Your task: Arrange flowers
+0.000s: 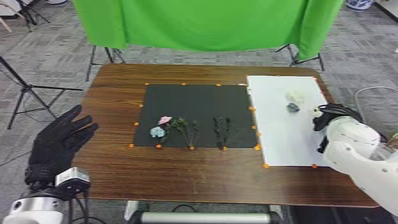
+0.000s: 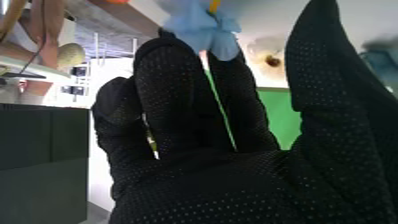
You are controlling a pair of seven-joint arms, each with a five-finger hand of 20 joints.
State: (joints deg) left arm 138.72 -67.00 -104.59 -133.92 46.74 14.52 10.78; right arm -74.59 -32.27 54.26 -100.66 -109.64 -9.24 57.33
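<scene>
My left hand (image 1: 62, 140) is open at the table's left edge. My right hand (image 1: 338, 112) is over the right edge of the white board (image 1: 275, 140). A white flower (image 1: 295, 96) and a blue-grey flower (image 1: 293, 107) lie on that board, left of this hand. On the black mat (image 1: 182, 97) are a pink flower (image 1: 165, 120), a light blue flower (image 1: 157, 132), green stems (image 1: 185, 131) and darker stems (image 1: 222, 131). In the right wrist view, my right hand (image 2: 204, 180) has extended fingers. Blue petals (image 2: 202, 27) overlap its fingertips; contact is unclear. A pale flower (image 2: 271, 60) appears beyond.
The brown wooden table (image 1: 200, 177) carries small orange markers (image 1: 266, 166) around the mat and board. A green cloth (image 1: 209, 25) hangs behind it, with tripod stands (image 1: 27, 87) beside. Something greenish (image 1: 392, 142) shows near the right arm.
</scene>
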